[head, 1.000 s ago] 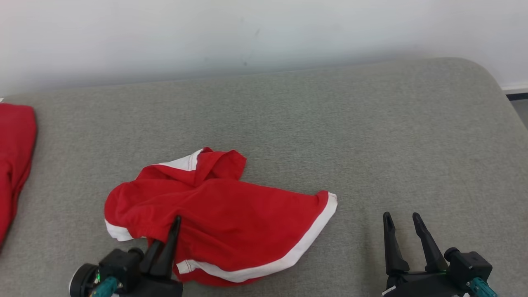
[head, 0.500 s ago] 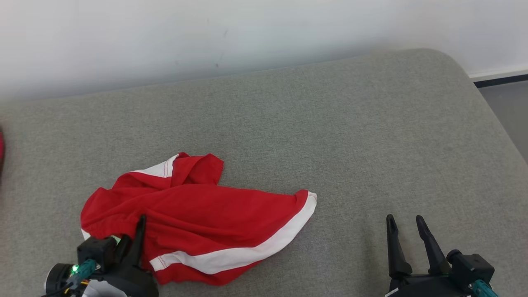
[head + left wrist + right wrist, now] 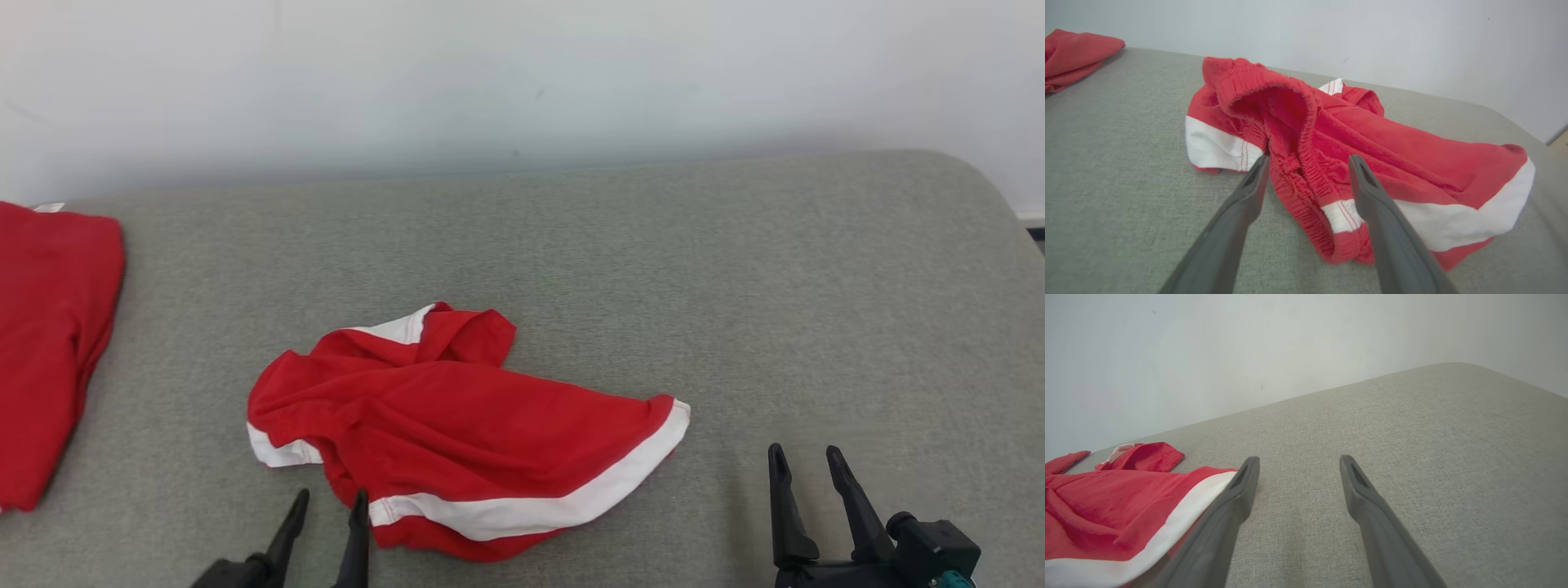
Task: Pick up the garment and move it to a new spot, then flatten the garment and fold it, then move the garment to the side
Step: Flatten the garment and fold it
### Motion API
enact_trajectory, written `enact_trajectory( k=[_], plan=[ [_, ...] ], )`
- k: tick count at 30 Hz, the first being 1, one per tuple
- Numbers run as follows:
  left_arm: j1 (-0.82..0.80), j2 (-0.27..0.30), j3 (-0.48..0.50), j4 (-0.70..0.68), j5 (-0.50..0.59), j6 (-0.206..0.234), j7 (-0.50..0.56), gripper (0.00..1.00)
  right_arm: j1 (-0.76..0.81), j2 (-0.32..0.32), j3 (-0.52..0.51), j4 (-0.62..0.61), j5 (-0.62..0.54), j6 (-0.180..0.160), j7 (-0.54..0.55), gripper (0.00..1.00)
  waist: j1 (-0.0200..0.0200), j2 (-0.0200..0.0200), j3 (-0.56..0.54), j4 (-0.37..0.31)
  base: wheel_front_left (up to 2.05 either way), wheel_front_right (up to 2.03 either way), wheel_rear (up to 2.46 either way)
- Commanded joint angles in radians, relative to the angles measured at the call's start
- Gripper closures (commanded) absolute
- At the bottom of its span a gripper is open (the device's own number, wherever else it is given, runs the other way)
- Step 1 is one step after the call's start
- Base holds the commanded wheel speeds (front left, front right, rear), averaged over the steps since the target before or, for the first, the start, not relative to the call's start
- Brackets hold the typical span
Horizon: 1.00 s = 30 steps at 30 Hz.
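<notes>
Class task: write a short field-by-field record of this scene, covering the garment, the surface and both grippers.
garment: red shorts with white trim, crumpled, not folded
surface: grey fabric-covered top
left gripper: open, nothing between its fingers, just in front of the shorts
right gripper: open, over bare surface beside the shorts
other: second red garment at the left, apart

grey padded surface (image 3: 735, 286), white wall (image 3: 522, 73), red cloth (image 3: 49, 343) at the left
the surface has a rounded far right corner and meets the wall along its far edge. the red cloth lies loosely folded at the surface's left side, running out of the head view, with a small white tag (image 3: 47, 207) at its far corner.
</notes>
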<state>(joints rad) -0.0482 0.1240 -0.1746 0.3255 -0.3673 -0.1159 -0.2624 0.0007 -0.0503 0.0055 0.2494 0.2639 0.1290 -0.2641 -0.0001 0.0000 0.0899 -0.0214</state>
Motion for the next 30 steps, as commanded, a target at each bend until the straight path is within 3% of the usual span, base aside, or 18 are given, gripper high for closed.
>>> enact_trajectory(
  k=[1, 9, 17, 30],
  plan=[
    [0.019, -0.006, -0.001, -0.007, 0.01, -0.007, -0.003, 0.0, 0.003, 0.0, 0.002, -0.001, 0.0, 0.004, -0.001, 0.0, 0.0001, 0.0, -0.011, 0.035, 0.0, 0.0, 0.0],
    [0.005, -0.035, -0.06, 0.018, 0.038, -0.015, -0.003, 0.0, -0.033, 0.0, 0.037, 0.06, -0.017, 0.004, -0.001, 0.0, 0.0001, 0.0, -0.004, 0.057, 0.0, 0.0, 0.0],
    [-0.065, -0.042, -0.141, 0.122, 0.021, -0.015, -0.003, 0.0, -0.18, 0.0, 0.068, 0.203, -0.057, 0.004, -0.001, 0.0, 0.0001, 0.0, 0.032, 0.051, 0.0, 0.0, 0.0],
    [-0.139, -0.046, -0.172, 0.153, -0.027, -0.015, -0.003, 0.0, -0.307, -0.009, 0.091, 0.368, -0.061, 0.004, -0.001, 0.0, 0.0001, 0.0, 0.075, 0.073, 0.0, 0.0, 0.0]
  ],
)
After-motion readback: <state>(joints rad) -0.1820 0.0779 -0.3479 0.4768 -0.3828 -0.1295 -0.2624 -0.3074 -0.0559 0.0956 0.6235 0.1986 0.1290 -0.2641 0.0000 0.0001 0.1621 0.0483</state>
